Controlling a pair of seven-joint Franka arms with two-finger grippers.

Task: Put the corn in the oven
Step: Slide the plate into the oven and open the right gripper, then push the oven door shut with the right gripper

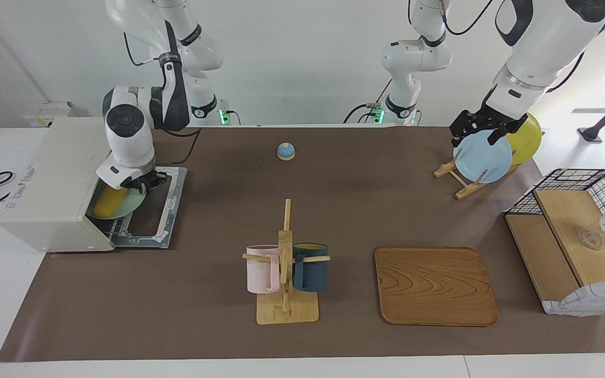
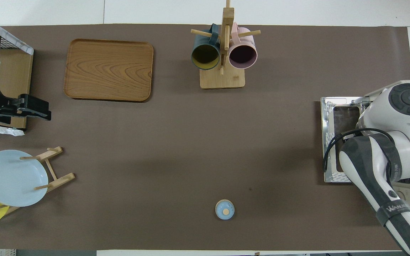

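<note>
The yellow corn [image 1: 109, 202] lies on a pale green plate [image 1: 133, 203] on the rack in the mouth of the cream-white oven [image 1: 55, 178]. The oven's door [image 1: 168, 207] lies open and flat on the table. My right gripper [image 1: 143, 184] is low at the oven's opening, right at the plate's rim and beside the corn. In the overhead view my right arm [image 2: 386, 156] hides the corn and most of the oven; only the door [image 2: 329, 142] and parts of the body show. My left gripper [image 1: 475, 137] hangs open and empty high up between the plate rack and the wooden tray, waiting.
A wooden rack [image 1: 462, 178] holds a blue plate [image 1: 483, 157] and a yellow plate [image 1: 525, 139] at the left arm's end. A wire-and-wood basket [image 1: 570, 236], a wooden tray [image 1: 434, 286], a mug stand [image 1: 285, 268] with two mugs and a small blue bell [image 1: 285, 151] stand on the brown mat.
</note>
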